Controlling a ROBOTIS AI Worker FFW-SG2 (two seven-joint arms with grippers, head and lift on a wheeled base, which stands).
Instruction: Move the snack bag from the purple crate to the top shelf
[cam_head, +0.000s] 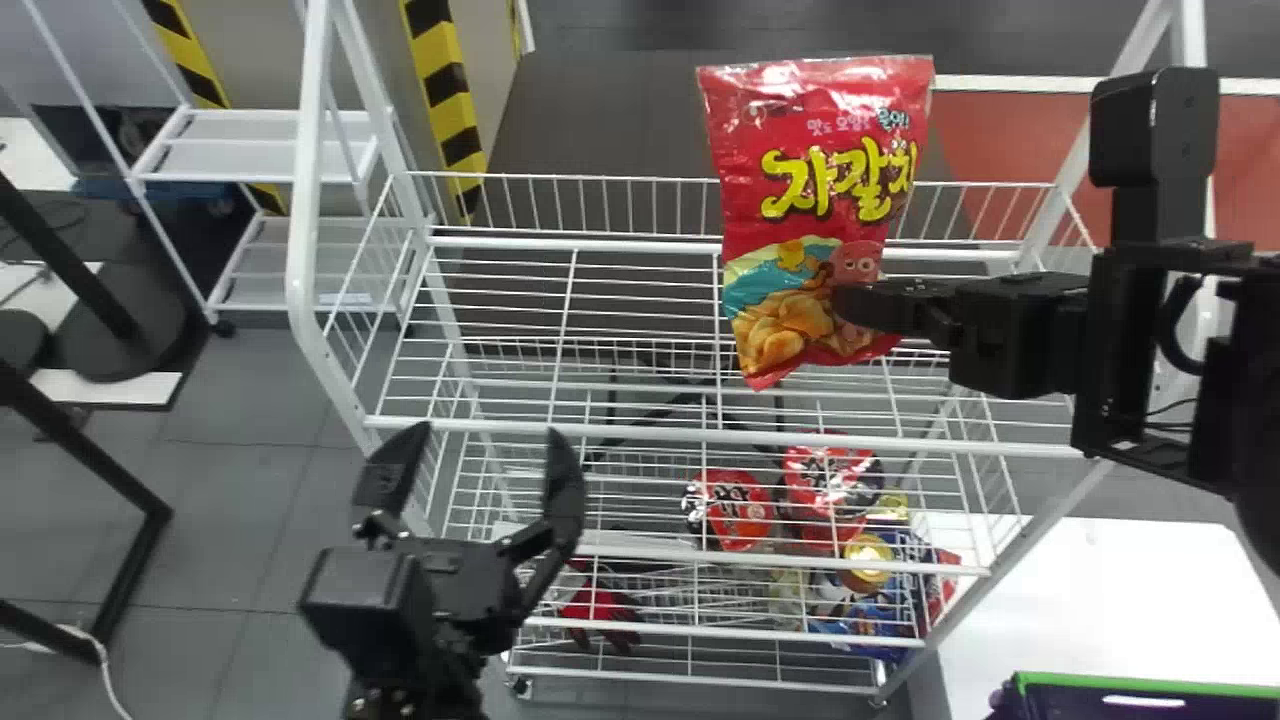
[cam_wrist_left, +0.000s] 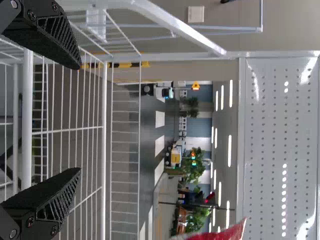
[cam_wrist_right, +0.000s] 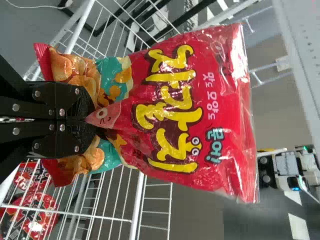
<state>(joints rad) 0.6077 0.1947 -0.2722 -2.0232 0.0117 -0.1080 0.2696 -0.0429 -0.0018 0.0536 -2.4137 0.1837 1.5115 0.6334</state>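
Observation:
Coming in from the right of the head view, my right gripper (cam_head: 862, 308) is shut on the lower part of the red snack bag (cam_head: 815, 200), which stands upright above the white wire top shelf (cam_head: 560, 330). In the right wrist view, the right gripper (cam_wrist_right: 92, 117) pinches the same snack bag (cam_wrist_right: 185, 115) near its bottom end. My left gripper (cam_head: 470, 470) is open and empty in front of the rack's left part. The left wrist view shows the left gripper (cam_wrist_left: 75, 117) with its fingers wide apart, and a corner of the bag (cam_wrist_left: 220, 234). Part of a purple crate (cam_head: 1140, 695) with a green rim is at the lower right.
Lower rack shelves hold red packages (cam_head: 735, 508) and other snacks. The top shelf has a front rail (cam_head: 640, 430), a raised back fence and white side posts (cam_head: 330, 370). A white table (cam_head: 1120, 590) stands to the right.

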